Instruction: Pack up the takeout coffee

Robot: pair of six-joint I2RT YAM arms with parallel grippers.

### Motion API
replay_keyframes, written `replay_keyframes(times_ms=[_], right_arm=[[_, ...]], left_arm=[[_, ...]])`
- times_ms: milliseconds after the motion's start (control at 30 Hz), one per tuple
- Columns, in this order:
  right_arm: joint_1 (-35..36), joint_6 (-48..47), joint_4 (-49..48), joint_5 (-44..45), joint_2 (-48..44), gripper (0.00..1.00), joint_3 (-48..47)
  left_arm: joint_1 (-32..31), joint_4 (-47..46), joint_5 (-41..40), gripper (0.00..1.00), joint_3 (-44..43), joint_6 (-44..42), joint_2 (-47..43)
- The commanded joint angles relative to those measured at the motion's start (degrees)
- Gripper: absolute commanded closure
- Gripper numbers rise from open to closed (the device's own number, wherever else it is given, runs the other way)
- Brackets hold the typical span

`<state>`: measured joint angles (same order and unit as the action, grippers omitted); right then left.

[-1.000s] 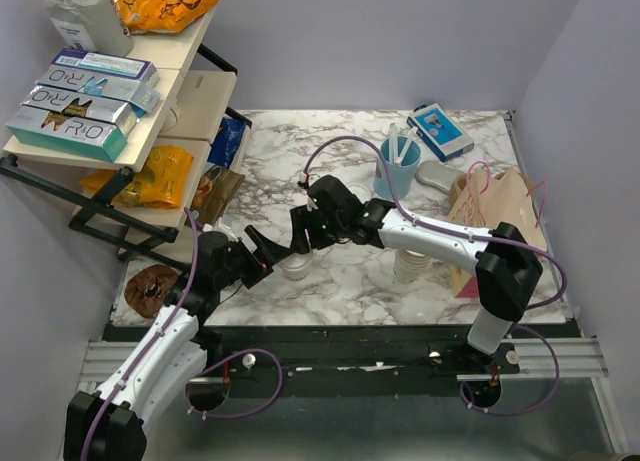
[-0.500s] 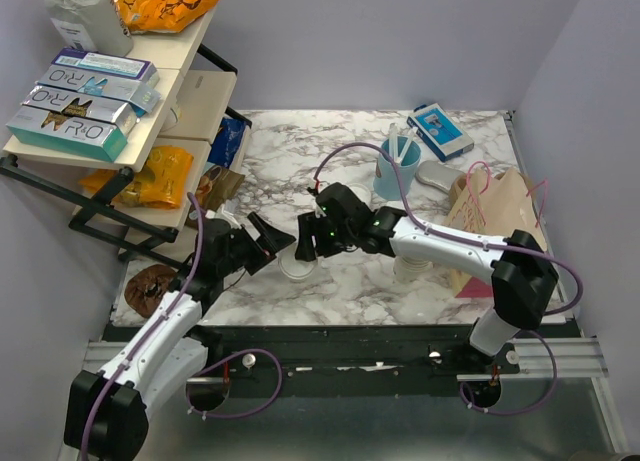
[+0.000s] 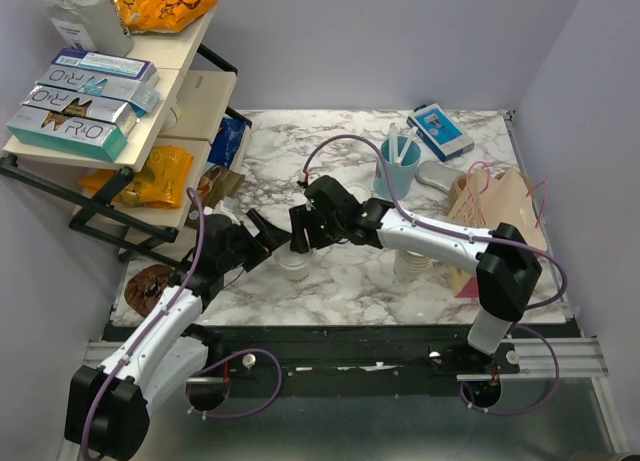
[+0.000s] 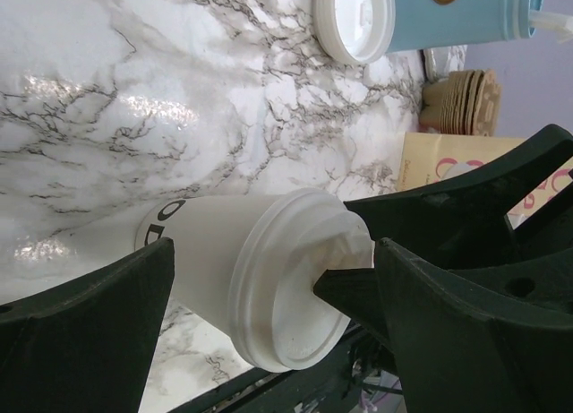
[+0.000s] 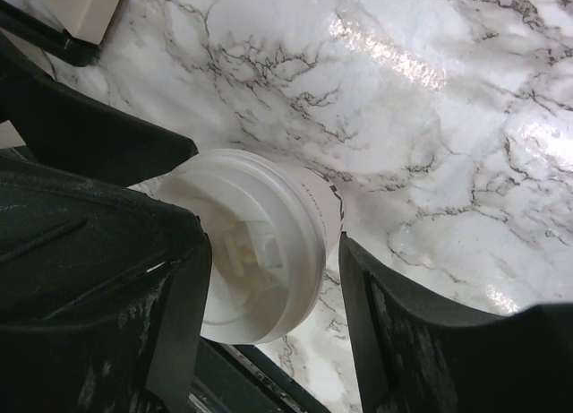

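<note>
Far to the left of the takeout coffee (image 3: 293,269) and behind it stands a shelf rack (image 3: 150,101) loaded with boxes and snack bags. Just left of the takeout coffee is the left gripper (image 3: 270,234), released and spread wide. In the left wrist view one of its fingers (image 4: 81,332) lies on the base side of the takeout coffee and the other on the lid side, and neither presses it.

The takeout coffee itself stands on the marble table (image 3: 350,286), between the two grippers. Its white plastic lid (image 5: 260,252) is on, and dark lettering (image 4: 161,220) shows on its side.

Right over the takeout coffee hangs the right gripper (image 5: 273,245), partly closed. Its fingers (image 5: 421,341) stand on either side of the lid, and one of them lies against the lid's rim. I cannot tell whether it is truly grasping the takeout coffee or only bracketing it.

To the right of the takeout coffee stands a stack of lidless paper cups (image 3: 412,264). Behind and to the right of the takeout coffee is a light-blue mug (image 3: 400,163) holding white sticks, with a loose white lid (image 4: 354,19) lying just beside it. Farthest right of the takeout coffee is a tan paper bag (image 3: 495,216) with pink handles
</note>
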<state>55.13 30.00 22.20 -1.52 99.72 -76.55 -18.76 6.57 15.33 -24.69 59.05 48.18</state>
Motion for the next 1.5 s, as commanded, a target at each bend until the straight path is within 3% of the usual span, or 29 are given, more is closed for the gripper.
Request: replay_keyframes(times_ms=[0,300,633,800,1033,1167,1233,1367,1467], right_arm=[[0.2,-5.6,2.9,3.5,3.0,0.34,-3.6],[0.1,-20.9,2.3,-3.4,4.7,0.36,-5.1],[-1.2,-41.4,0.7,-26.6,7.9,0.39,-9.0],[-2.0,-46.4,3.8,-27.5,9.4,0.35,-13.5],[-2.1,-36.7,3.7,-18.9,5.7,0.26,-15.6],[-2.0,-21.6,2.8,-9.1,1.2,0.26,-11.6],[-2.1,-16.1,2.1,-4.1,-1.0,0.26,-7.5],[-2.1,-4.8,-2.1,-3.3,-5.9,0.26,1.0],[-2.0,-1.6,-5.3,-6.1,-7.6,0.27,5.4]], left_arm=[[-0.1,5.5,-4.3,0.01,-1.7,-2.1,-3.6],[0.0,14.2,-9.1,0.01,-3.9,-3.8,-10.9],[0.0,14.6,-7.9,0.01,-3.6,-4.0,-11.2],[0.0,13.1,-6.7,0.01,-2.3,-3.7,-11.7],[0.3,12.9,-10.1,0.01,-2.6,-4.2,-10.8],[1.4,12.6,-10.2,0.02,-2.2,-5.5,-8.8],[2.2,10.2,-6.7,0.04,-1.2,-6.1,-8.2],[2.7,2.1,1.2,0.06,1.3,-7.0,-7.1],[2.9,0.1,2.2,0.11,2.2,-7.5,-6.3]])
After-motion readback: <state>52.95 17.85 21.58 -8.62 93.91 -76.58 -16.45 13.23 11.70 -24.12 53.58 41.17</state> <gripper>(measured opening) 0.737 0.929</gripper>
